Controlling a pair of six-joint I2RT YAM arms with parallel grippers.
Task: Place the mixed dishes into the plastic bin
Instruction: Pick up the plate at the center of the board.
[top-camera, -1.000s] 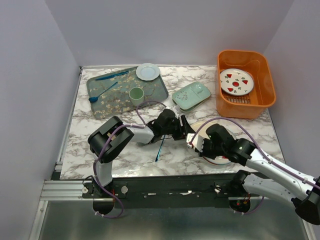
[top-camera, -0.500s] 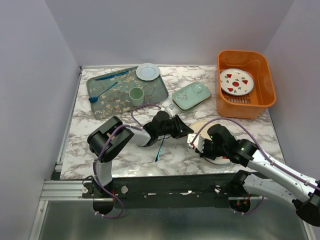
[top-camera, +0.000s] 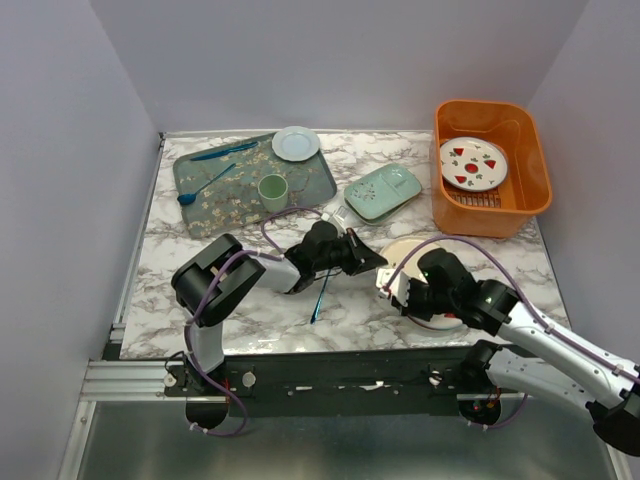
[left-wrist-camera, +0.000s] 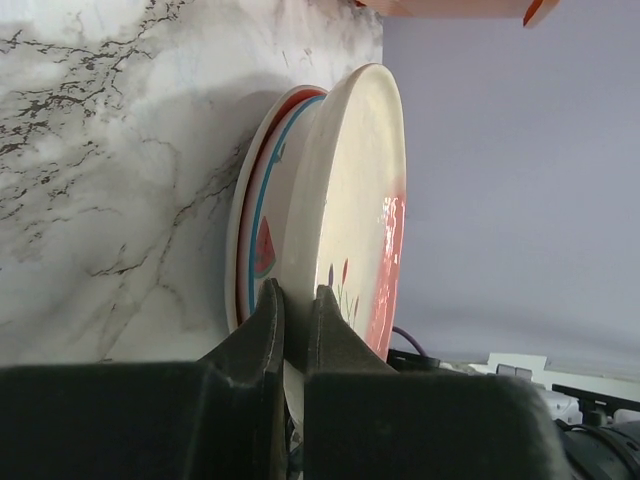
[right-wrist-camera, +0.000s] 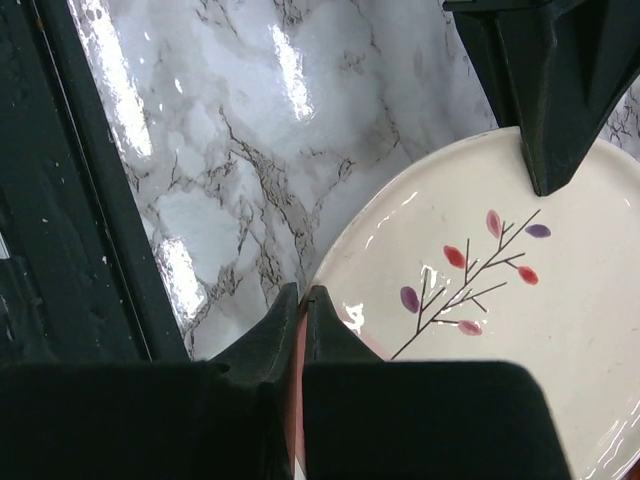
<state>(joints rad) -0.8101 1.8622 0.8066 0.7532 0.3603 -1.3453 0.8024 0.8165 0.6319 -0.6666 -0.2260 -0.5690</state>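
A cream plate with a branch motif (right-wrist-camera: 480, 260) is held up at the table's front right. It is above a plate with a blue ring and red rim (left-wrist-camera: 262, 215). My left gripper (left-wrist-camera: 297, 296) is shut on the cream plate's left rim, seen from above too (top-camera: 372, 262). My right gripper (right-wrist-camera: 301, 296) is shut on the same plate's near rim (top-camera: 398, 295). The orange plastic bin (top-camera: 520, 205) stands at the back right with a white red-marked plate (top-camera: 473, 163) inside. A pale-green divided dish (top-camera: 383, 192) lies left of the bin.
A dark floral tray (top-camera: 215, 205) at the back left carries a green cup (top-camera: 272, 190), a small pale plate (top-camera: 296, 143) and blue spoons (top-camera: 205, 183). A thin blue utensil (top-camera: 320, 293) lies on the marble under my left arm.
My left gripper's jaws have closed onto the cream plate's rim after reaching in from the left. My right gripper has kept its hold on the near rim.
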